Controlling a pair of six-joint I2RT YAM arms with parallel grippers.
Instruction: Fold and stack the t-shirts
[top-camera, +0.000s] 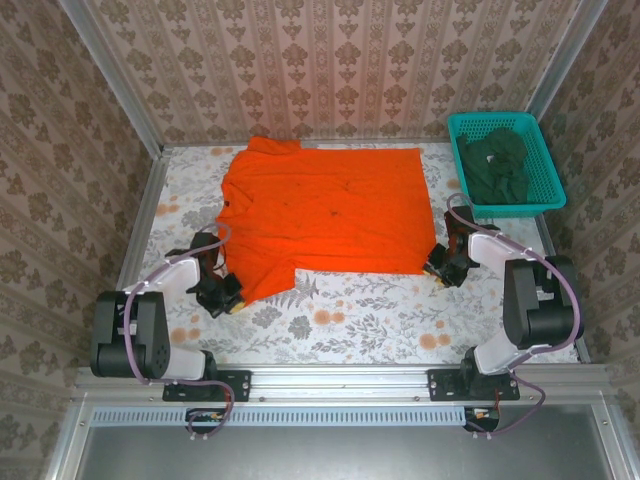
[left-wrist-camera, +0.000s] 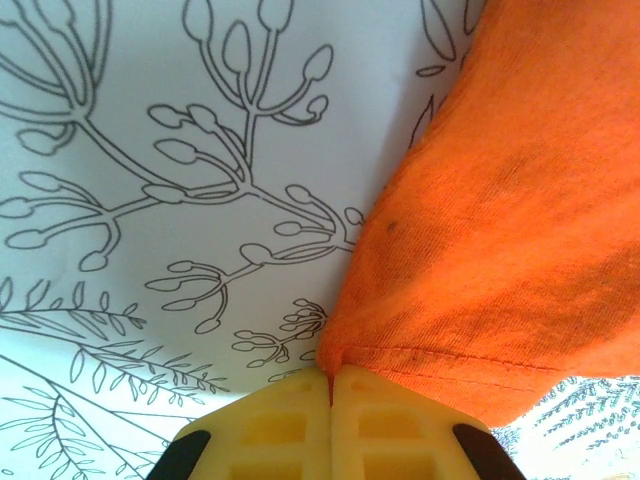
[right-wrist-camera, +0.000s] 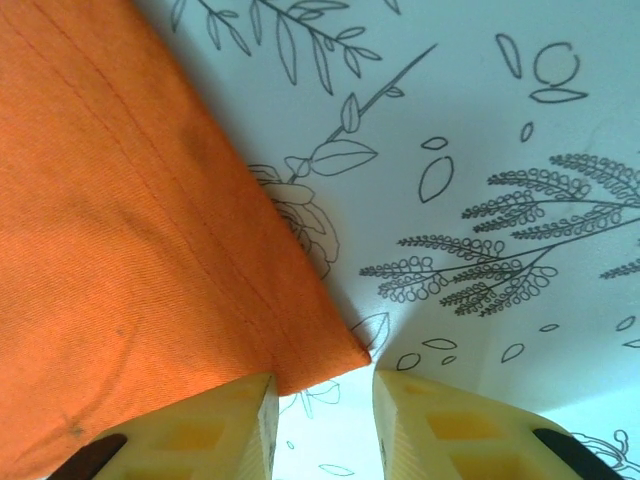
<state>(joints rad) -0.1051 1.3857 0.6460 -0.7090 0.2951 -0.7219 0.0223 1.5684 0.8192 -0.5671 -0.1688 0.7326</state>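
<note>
The bright orange t-shirt (top-camera: 320, 205) lies spread flat across the far half of the table. My left gripper (top-camera: 232, 300) is at its near left corner. In the left wrist view the yellow jaws (left-wrist-camera: 331, 375) are pressed together, with the hemmed corner of the orange fabric (left-wrist-camera: 500, 230) pinched between their tips. My right gripper (top-camera: 437, 268) sits at the shirt's near right corner. Its jaws (right-wrist-camera: 325, 385) stand apart, and the corner of the orange cloth (right-wrist-camera: 130, 220) reaches just over the left finger into the gap, ungripped. Dark green t-shirts (top-camera: 495, 165) lie crumpled in the basket.
The teal mesh basket (top-camera: 490, 118) stands at the back right corner. The floral tablecloth (top-camera: 380, 310) shows bare between the shirt and the arm bases. Patterned walls close in the left, back and right sides.
</note>
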